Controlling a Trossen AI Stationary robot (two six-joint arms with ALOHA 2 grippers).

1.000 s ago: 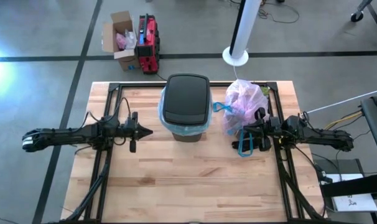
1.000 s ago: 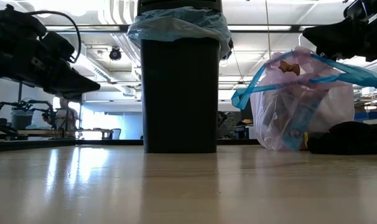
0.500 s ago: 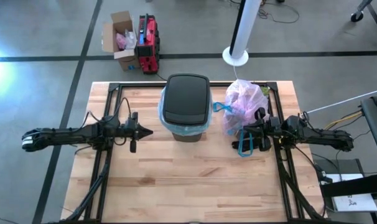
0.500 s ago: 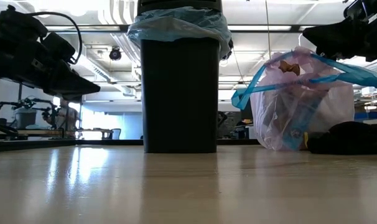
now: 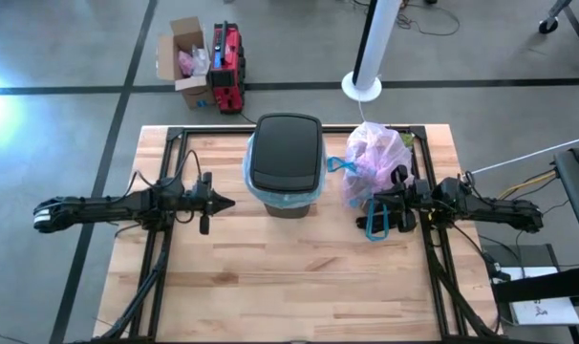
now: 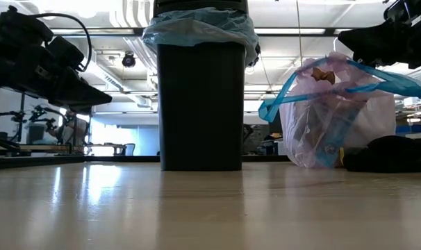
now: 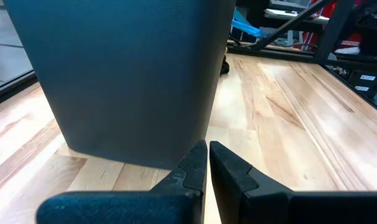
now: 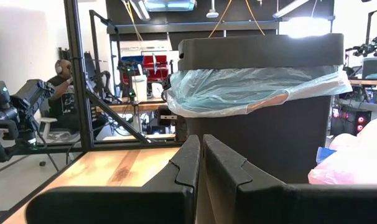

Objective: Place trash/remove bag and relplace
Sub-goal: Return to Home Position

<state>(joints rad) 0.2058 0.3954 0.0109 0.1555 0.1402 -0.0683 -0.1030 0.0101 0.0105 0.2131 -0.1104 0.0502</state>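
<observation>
With the bin point(image 5: 287, 162) lidded and the bag point(image 5: 375, 155) standing to its right, my left gripper point(image 5: 223, 202) and right gripper point(image 5: 367, 204), both pinched empty, just need homing.

Ceiling lights point(image 6: 294, 31) backlight the low view, silhouetting the bin point(image 6: 200, 104); glare streaks the desk point(image 6: 92, 201); the floor point(image 5: 1, 103) flares white.

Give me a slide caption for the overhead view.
Lidded bin with blue liner, pink bag beside it, left gripper and right gripper shut.
</observation>
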